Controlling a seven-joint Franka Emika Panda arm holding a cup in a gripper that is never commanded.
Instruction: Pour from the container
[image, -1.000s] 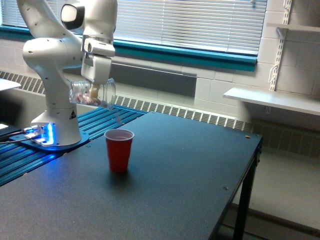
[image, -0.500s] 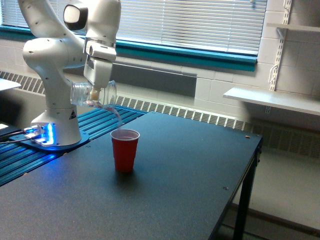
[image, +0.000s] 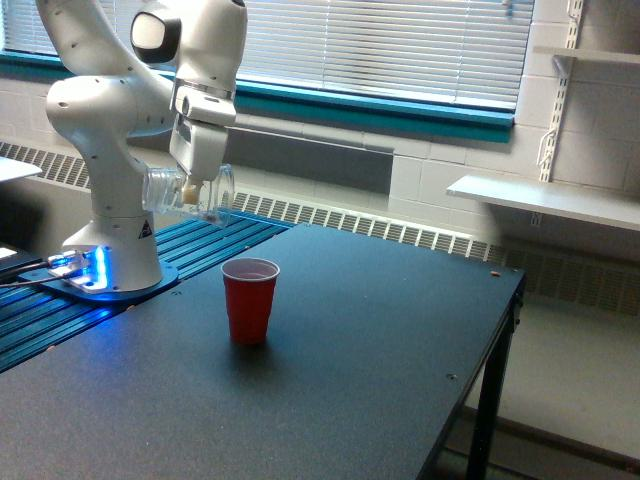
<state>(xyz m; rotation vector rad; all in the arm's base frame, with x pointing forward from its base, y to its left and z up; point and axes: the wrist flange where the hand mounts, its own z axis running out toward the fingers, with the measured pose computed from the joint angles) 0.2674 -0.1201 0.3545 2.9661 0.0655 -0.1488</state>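
Clear cup (image: 190, 193), clenched sideways in the gripper (image: 192, 190), now looks emptied; we judge the pour into the red cup (image: 249, 300) done, seemingly.

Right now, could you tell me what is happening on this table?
The arm's end effector holds a clear plastic cup tipped on its side, mouth toward the exterior view's right. A red cup stands upright on the black table, below and to the right of it. No stream is visible between them.
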